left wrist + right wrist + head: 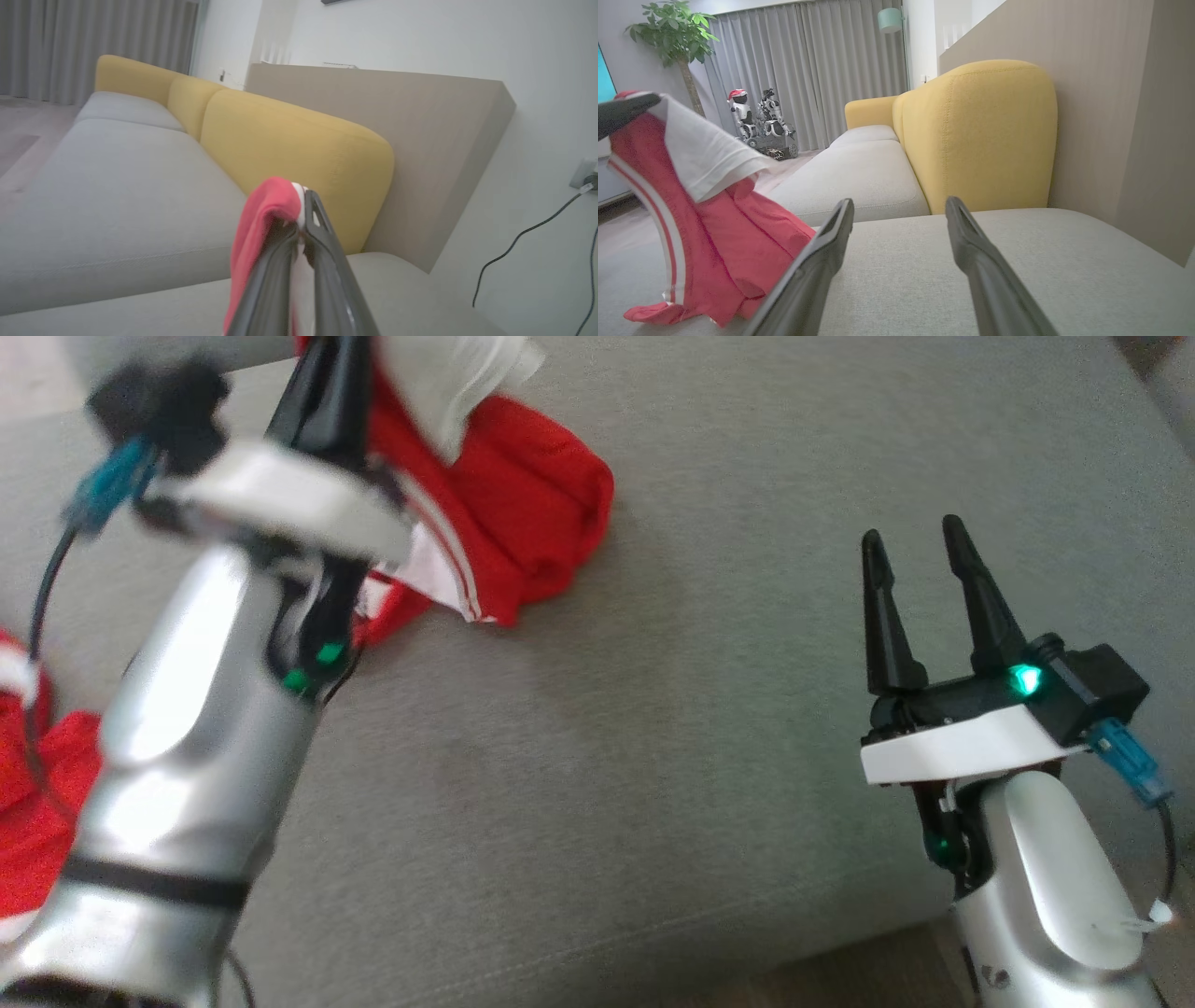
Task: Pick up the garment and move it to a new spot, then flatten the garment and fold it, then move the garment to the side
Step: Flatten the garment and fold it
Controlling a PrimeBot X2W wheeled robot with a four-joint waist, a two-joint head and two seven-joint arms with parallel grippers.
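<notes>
Setting: a domestic living room, or a mock-up of one.

Evidence:
- Long sofa (859, 177) with grey seat cushions and mustard-yellow back cushions (980, 135).
- Floor-length grey curtains (808, 70) across the far wall.
- Tall potted plant (672, 28) in the corner.
- Lamp with a pale teal shade (890, 19) beside the curtains.
- Taupe panel (420, 140) behind the sofa back.
- Wall socket (584, 175) on the white wall, with a dark cable (514, 242) hanging from it.

Less homely: small white robot figures (759, 123) stand on the floor by the curtains, one wearing a red hat.
</notes>
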